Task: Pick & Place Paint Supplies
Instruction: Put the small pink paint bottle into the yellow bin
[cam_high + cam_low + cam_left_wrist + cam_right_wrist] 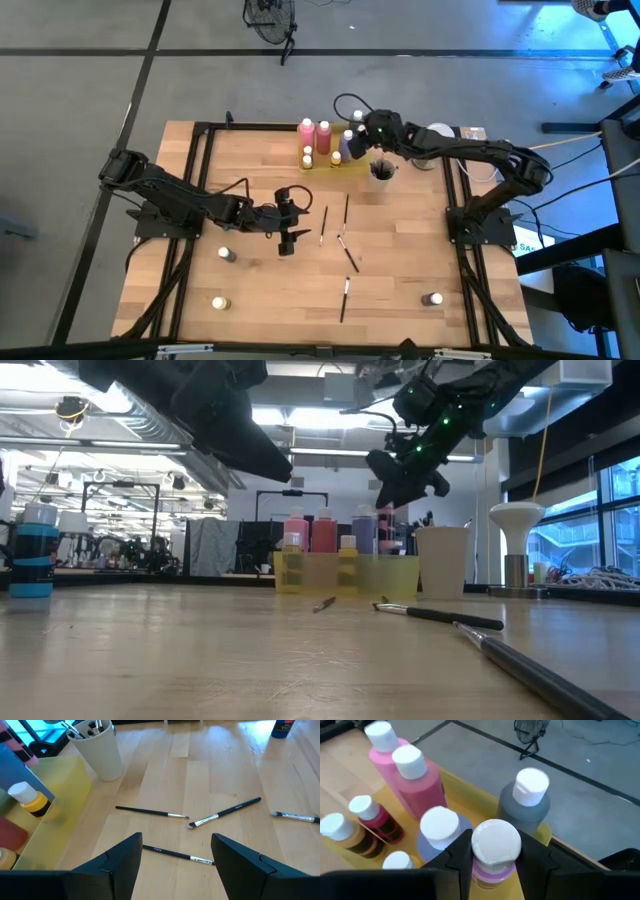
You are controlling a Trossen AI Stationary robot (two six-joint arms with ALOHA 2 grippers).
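Observation:
My right gripper (353, 143) hangs over the translucent yellow tray (335, 161) at the table's far side, shut on a small white-capped bottle (496, 842) with a pink label. In the tray stand two pink bottles (412, 775), a grey one (525, 802), a purple one (440, 832) and small pale-capped ones (367, 812). My left gripper (297, 216) hovers open above the table's middle, over a dark-handled brush (177, 854). Other brushes (346, 210) lie flat on the wood. The beige cup (381, 172) beside the tray holds brushes. My right gripper pinches the small bottle between its two fingers (461, 854), on opposite sides just under the white cap (492, 870). The fingers come slanting down from the table's right side. The bottle stands upright in the hold, among the bottles in the tray.
Three small bottles stand loose near the front: two at the left (227, 254) (219, 302), one at the right (433, 299). A black frame (205, 135) borders the tabletop. A white round object (438, 133) sits at the far right.

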